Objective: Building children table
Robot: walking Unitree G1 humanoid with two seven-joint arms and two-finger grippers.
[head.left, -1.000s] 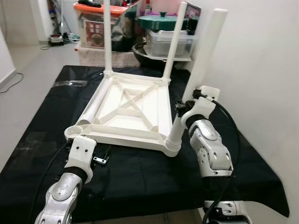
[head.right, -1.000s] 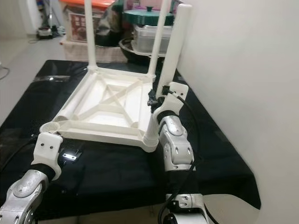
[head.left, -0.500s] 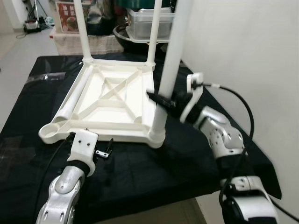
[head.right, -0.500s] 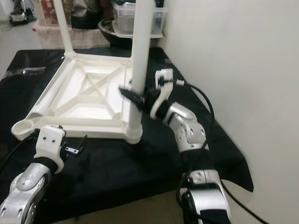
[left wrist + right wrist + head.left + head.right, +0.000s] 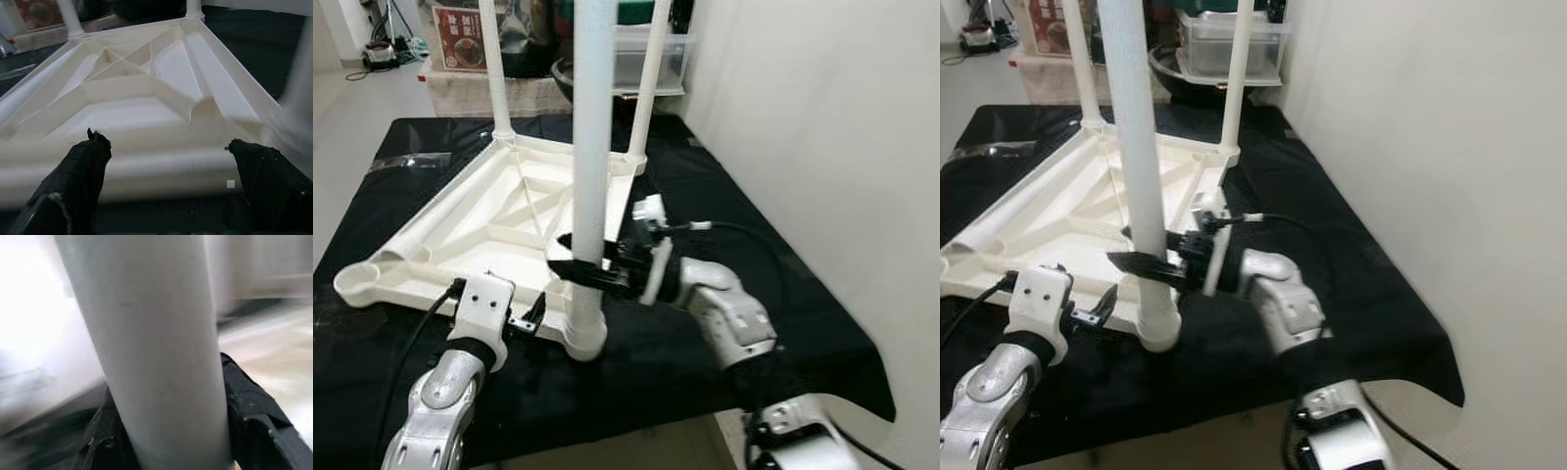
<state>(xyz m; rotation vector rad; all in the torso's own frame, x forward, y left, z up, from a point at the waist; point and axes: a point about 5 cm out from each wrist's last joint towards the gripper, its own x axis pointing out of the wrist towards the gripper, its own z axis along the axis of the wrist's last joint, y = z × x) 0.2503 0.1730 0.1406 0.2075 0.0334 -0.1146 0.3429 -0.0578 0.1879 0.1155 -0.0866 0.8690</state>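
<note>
Black-draped surface [image 5: 783, 294] bearing upturned tabletop [image 5: 499, 220]; right gripper [image 5: 576, 270] pinching near leg [image 5: 591, 137]; left gripper [image 5: 166, 161] spread by rim, seen from wrist.

No text, brand, number or sign can be read. A red-and-white box [image 5: 463, 36] standing on a cloth-covered stand beyond the far edge of the black-covered desk [image 5: 773, 294] carries a printed label with a round picture, but its lettering is too small and blurred to make out.
</note>
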